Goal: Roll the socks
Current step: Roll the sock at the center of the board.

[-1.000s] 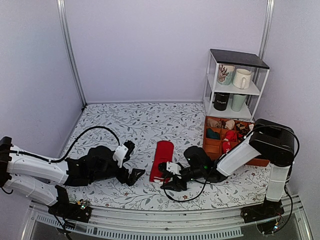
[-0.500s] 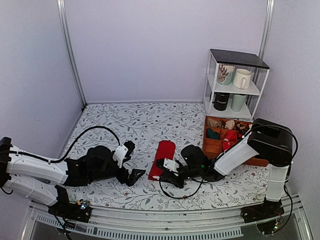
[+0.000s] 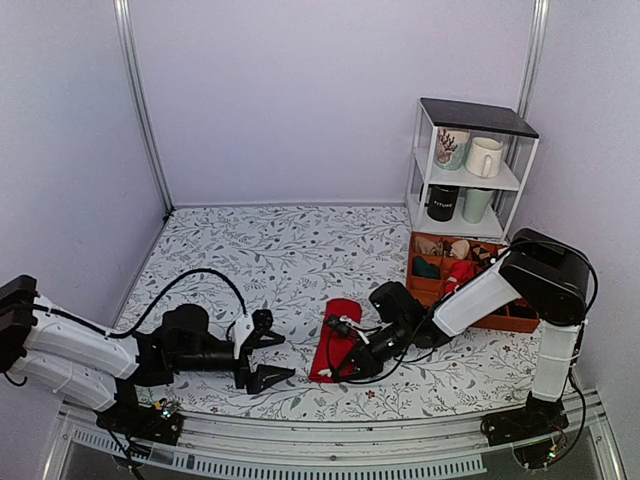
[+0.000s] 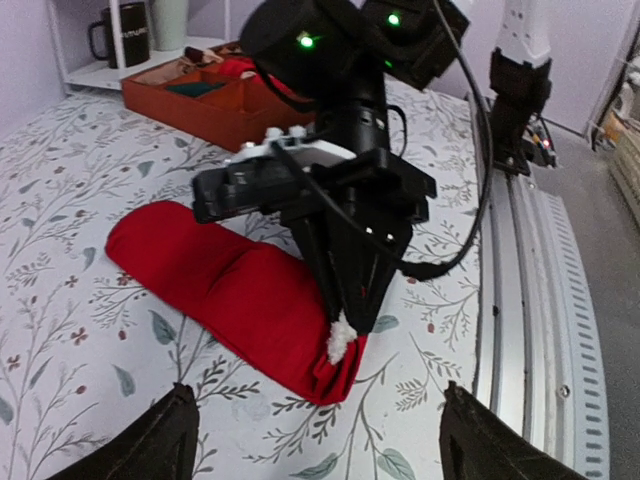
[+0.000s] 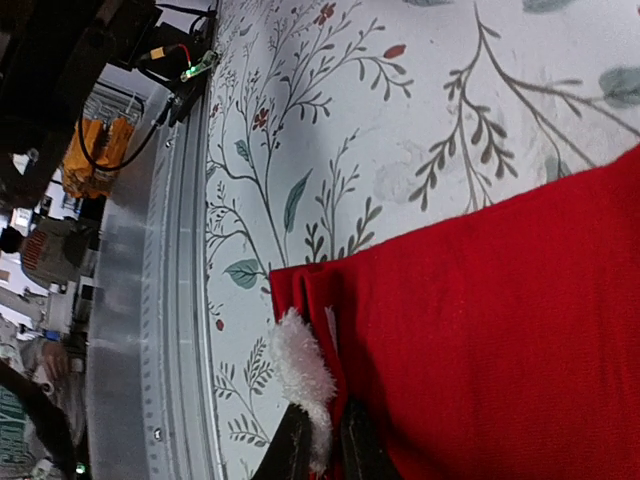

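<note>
The plain bright red fabric socks [image 3: 340,322] lie flat on the flower-printed table top [image 3: 250,250]. They sit near the front edge and a little right of the middle. From overhead I see them as one long strip running from about 1 o'clock down to 7 o'clock. The 7 o'clock end carries a small white fluffy tuft [image 5: 298,365], and the cloth is bunched and creased there.

My right gripper [image 3: 334,368] is clamped on that end. In the right wrist view its fingers press together, with the red hem and the tuft pinched between them. The left wrist view shows the same pinch from the opposite side.

My left gripper [image 3: 267,357] sits at 9 o'clock from the pinched end, near it but not touching. It points toward the socks with its jaws spread wide and nothing between them.

At 2 o'clock from the socks stands an orange-brown divided tray [image 3: 500,323] holding teal and red bundles, and the right arm reaches across in front of it. At 12 o'clock from the tray is a white wire shelf with a black top [image 3: 476,117], which holds four mugs on two levels.
</note>
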Available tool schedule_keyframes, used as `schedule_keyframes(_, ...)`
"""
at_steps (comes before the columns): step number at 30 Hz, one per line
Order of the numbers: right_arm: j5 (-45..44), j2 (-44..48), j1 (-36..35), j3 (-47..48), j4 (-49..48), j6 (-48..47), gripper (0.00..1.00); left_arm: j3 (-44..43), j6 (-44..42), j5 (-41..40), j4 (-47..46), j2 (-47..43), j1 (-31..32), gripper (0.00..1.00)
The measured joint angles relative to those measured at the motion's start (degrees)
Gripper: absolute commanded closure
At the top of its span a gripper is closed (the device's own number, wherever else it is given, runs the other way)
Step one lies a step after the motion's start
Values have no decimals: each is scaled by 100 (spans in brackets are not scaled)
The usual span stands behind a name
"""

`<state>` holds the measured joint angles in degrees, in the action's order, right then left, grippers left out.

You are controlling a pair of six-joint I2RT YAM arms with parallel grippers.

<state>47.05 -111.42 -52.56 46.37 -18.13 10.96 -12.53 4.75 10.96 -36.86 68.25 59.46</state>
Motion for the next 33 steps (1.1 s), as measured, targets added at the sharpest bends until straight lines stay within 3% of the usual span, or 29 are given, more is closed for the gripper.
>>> schedule_keyframes(4,321,-11,122,-33,170,785,89,-234,-197,636,-275,824,0,22)
schedule_keyframes(12,470,-11,162,-33,328,1246,89,-776,-435,1307,-715,2170,50,31)
schedule_keyframes(15,505,-13,162,-31,358,1290,89,-997,-501,1414,-793,2527,118,33)
schedule_keyframes(20,570,-42,173,-31,363,1327,89,-1134,-557,1464,-946,3027,155,44)
schedule_keyframes(28,664,-87,201,-22,358,1331,89,-1397,-564,1528,-960,3554,166,44)
schedule_keyframes(33,710,-101,210,-20,358,1333,89,-1443,-553,1464,-1027,3722,166,53)
